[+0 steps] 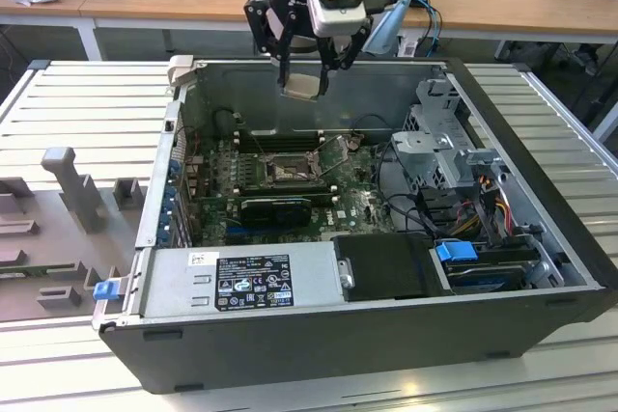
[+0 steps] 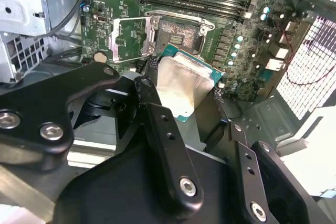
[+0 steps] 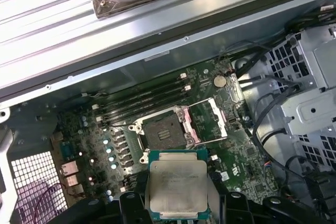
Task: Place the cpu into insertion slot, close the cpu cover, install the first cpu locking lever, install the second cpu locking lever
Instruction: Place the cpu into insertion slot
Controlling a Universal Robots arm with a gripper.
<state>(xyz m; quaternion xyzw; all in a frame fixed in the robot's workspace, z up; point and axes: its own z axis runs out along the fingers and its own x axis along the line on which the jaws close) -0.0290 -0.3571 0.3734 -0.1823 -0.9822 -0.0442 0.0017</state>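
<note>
The arm is cut off by the exterior view's top edge just above the gripper. In the first wrist view the black fingers hold the cpu by its left and right edges. A silver locking lever shows beside the insertion slot in both wrist views.

The gripper points straight down over the motherboard inside the computer case in the exterior view. It is clenched on the cpu, and the chip sits flat between the fingertips, its silver-grey top facing both wrist cameras. It hangs well above the motherboard and apart from the insertion slot.

The case lies open on a slatted table. The insertion slot sits near the middle of the board with its dark centre uncovered. The cpu cover is tipped up beside it — at the slot's 3 o'clock in the exterior view. The long memory slots run at the slot's 12 o'clock. A grey power supply fills the case's 6 o'clock side, and a metal drive cage stands at 3 o'clock.
</note>
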